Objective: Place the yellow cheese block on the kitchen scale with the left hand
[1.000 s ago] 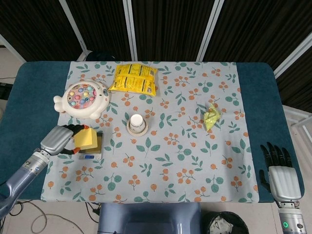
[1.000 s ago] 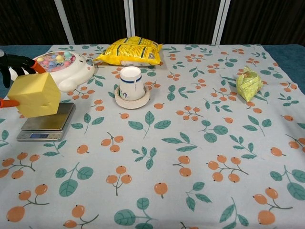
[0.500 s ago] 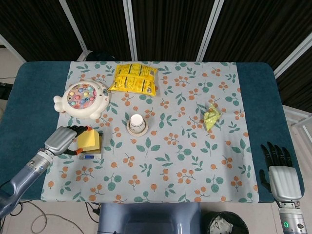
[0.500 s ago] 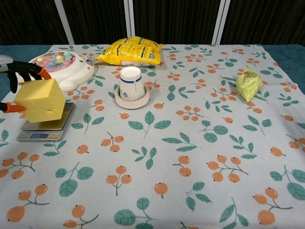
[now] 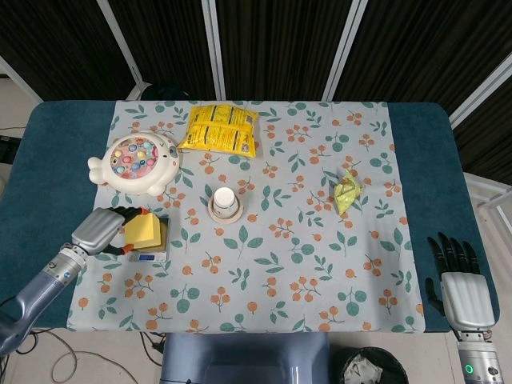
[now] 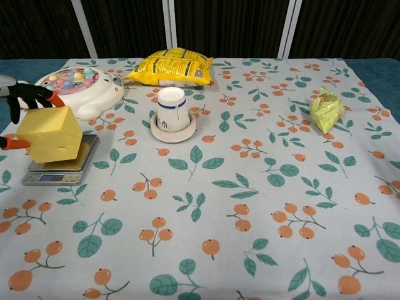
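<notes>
The yellow cheese block sits down on the plate of the small silver kitchen scale near the table's left side. My left hand still holds the block, with black fingers over its top left and an orange-tipped digit at its lower left. My right hand is held above the table's front right corner with its fingers straight and apart, holding nothing.
Behind the scale stands a white fish-shaped toy with coloured pieces. A paper cup stands upside down on a coaster at mid-table, a yellow snack bag lies at the back, and a crumpled yellow-green wrapper lies right.
The left hand has lowered the cheese block from just above the scale onto its plate. The right hand has not moved.
</notes>
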Controlling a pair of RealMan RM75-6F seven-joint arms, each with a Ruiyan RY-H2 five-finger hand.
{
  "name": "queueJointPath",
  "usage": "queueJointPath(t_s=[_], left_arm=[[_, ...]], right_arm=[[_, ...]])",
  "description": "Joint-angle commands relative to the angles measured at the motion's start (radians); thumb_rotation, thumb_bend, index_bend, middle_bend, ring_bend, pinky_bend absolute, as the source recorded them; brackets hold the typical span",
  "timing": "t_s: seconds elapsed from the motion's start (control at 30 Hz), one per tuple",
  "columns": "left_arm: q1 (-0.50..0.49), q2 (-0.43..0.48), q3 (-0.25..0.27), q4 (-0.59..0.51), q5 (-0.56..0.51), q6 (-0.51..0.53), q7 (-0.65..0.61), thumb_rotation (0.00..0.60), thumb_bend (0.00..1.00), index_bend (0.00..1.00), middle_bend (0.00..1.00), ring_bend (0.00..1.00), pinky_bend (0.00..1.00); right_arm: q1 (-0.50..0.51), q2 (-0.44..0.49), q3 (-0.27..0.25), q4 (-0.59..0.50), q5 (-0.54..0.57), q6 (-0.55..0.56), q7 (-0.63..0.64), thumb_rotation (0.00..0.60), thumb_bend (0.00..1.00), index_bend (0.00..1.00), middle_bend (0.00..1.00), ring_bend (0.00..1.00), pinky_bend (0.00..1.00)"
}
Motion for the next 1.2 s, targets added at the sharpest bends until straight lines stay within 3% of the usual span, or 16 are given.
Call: queueJointPath(t_s=[0.03, 0.17, 0.47, 0.83, 1.2], left_arm=[[0.001, 0.003, 0.000, -0.002, -0.003, -0.009, 0.003, 0.600, 0.38, 0.25, 0.35, 0.28, 0.41], [-0.003, 0.008, -0.001, -0.009, -0.010, -0.032, 0.025, 0.600, 0.29, 0.23, 0.31, 0.25, 0.38], [-0.003, 0.021, -0.014, -0.034, -0.033, -0.054, 0.073, 0.600, 0.22, 0.19, 0.20, 0.14, 0.33], [-0.009, 0.052, -0.032, -0.084, -0.065, -0.087, 0.122, 0.600, 0.19, 0.16, 0.08, 0.00, 0.25], [0.022, 0.086, -0.054, -0.136, -0.057, -0.014, 0.103, 0.600, 0.18, 0.16, 0.07, 0.00, 0.24]], right_arm=[[-0.001, 0.000, 0.000, 0.000, 0.000, 0.001, 0.001, 0.600, 0.58, 0.00, 0.00, 0.00, 0.00], [-0.001, 0.001, -0.001, 0.000, 0.000, 0.000, -0.001, 0.600, 0.58, 0.00, 0.00, 0.00, 0.00], [-0.002, 0.003, 0.000, -0.001, 0.001, 0.004, 0.000, 0.600, 0.58, 0.00, 0.00, 0.00, 0.00], [-0.002, 0.003, 0.000, -0.003, 0.003, 0.001, -0.003, 0.600, 0.58, 0.00, 0.00, 0.00, 0.00], [-0.001, 0.003, 0.001, -0.003, 0.008, -0.002, -0.003, 0.600, 0.58, 0.00, 0.00, 0.00, 0.00]])
